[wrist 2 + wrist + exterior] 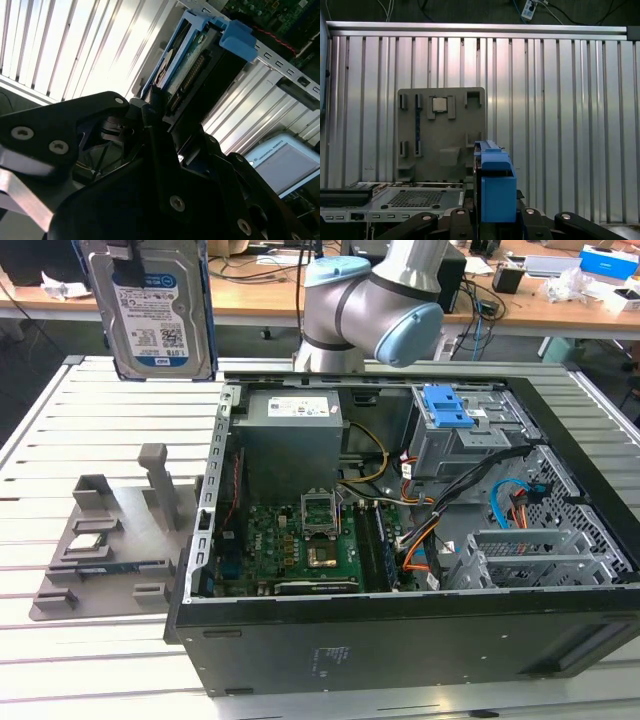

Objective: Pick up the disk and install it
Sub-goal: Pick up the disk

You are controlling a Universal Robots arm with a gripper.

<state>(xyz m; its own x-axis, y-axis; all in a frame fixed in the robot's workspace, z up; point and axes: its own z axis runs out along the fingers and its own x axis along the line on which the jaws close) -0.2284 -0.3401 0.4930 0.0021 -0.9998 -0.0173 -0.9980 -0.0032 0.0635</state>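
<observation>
Jaws closed on the flat silver-grey metal disk with blue plastic bracket rails (186, 75); in the second wrist view it sits clamped edge-on in the black wrist housing (150, 190), connector edge showing. In the first wrist view the disk's blue rail end (495, 187) sticks out from the jaws over the slatted aluminium bench (560, 100). Exterior view: disk (160, 310) at 11 o'clock, in the air, upright, white-and-blue barcode label facing the camera, clear of the bench (100, 670) and outside the computer. Grey arm with pale-blue joint caps (370, 310) at 12 o'clock. Flat grey plastic fixture plate with raised posts (60, 600) lies on the bench at 9 o'clock, just beside the case; a small silver square chip (85, 540) rests in one of its pockets. The first wrist view looks down on the same plate (445, 135) and chip (439, 104). Black open tower computer case (400, 640) lies on its side from centre to 3 o'clock, side panel off. Inside: grey metal power supply box (290, 440) near 12 o'clock of the case, green motherboard (290, 545) below it, blue plastic latch piece on a grey metal cage (448, 408) at 1 o'clock, orange and blue cables (420, 540) looping toward 4 o'clock. Cluttered wooden desks (260, 300) run behind the bench.
</observation>
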